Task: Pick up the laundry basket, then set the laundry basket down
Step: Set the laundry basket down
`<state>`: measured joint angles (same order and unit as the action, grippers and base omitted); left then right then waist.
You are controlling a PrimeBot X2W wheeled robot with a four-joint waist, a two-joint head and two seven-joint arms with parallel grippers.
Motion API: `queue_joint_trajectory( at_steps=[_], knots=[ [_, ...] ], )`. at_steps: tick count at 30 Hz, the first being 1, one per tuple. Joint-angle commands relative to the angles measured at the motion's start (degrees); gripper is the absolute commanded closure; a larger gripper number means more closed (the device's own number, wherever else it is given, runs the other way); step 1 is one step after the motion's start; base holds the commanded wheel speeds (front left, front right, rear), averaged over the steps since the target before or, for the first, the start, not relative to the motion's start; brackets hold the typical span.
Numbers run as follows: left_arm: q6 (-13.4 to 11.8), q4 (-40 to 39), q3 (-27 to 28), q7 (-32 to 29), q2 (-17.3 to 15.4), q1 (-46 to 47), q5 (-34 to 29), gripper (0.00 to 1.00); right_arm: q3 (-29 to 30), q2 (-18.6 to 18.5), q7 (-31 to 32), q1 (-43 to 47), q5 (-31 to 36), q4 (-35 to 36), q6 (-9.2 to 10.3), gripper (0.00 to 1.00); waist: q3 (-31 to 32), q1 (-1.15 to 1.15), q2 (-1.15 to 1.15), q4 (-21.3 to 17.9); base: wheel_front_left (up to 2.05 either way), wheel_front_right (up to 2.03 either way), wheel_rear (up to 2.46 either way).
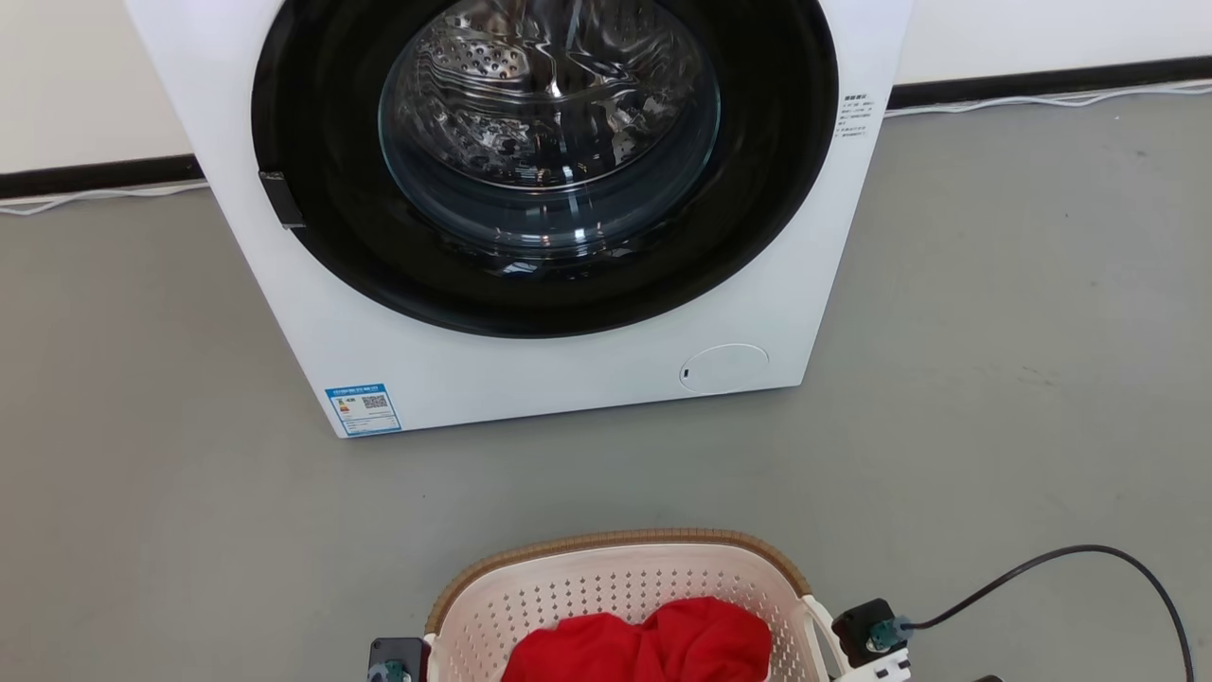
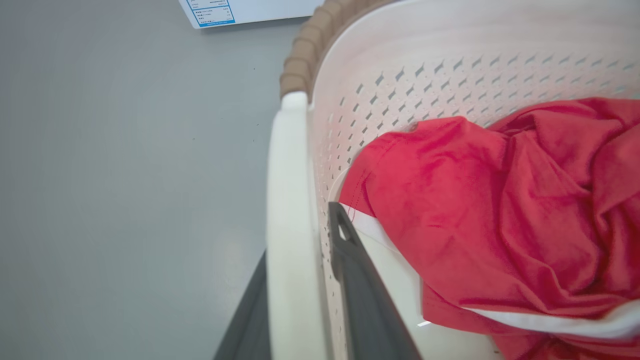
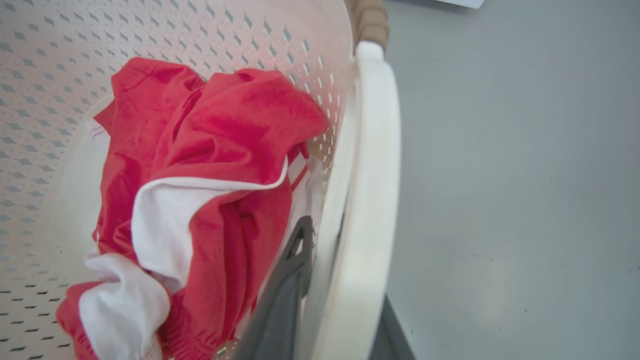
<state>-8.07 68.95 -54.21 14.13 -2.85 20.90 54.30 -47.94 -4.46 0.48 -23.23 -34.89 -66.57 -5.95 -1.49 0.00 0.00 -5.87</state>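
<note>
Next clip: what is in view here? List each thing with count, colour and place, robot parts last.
washing machine: one, white with a black door ring, on the floor ahead
label: one, blue and white, on the washer's lower left corner
laundry basket: one, cream with a brown rim, in front of the washer
garment: one bundle, red and white, inside the basket
black cable: one, black, curving to the right of the basket
white cable: white, along the wall base
floor: grey
left gripper: one, dark fingers clamped on either side of the basket's left white handle
right gripper: one, dark fingers clamped on either side of the right white handle
</note>
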Motion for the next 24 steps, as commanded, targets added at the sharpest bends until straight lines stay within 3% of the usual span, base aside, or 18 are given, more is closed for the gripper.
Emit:
queue_joint_trajectory(
  at_steps=[1,9,24],
  knots=[
    [0.1,-1.0,1.0,0.9,0.0,3.5,-0.2,1.00,-1.0,1.6,-1.5,-0.9,0.5,1.1,-1.54,1.00,-0.5,0.00,0.00,0.0,0.00,0.00,0.00],
    [-1.4,-3.0,6.0,0.9,0.0,8.9,-1.7,1.00,1.1,1.6,-5.5,-6.6,0.3,0.4,-1.54,1.00,-7.1,0.00,0.00,0.1,0.00,0.00,0.00],
    [-4.0,-9.3,16.6,0.9,-1.5,16.7,-11.7,1.00,2.9,1.6,-13.6,-17.8,0.8,-1.3,-1.54,1.00,-22.8,0.00,0.00,1.1,0.00,0.00,0.00]
  ],
)
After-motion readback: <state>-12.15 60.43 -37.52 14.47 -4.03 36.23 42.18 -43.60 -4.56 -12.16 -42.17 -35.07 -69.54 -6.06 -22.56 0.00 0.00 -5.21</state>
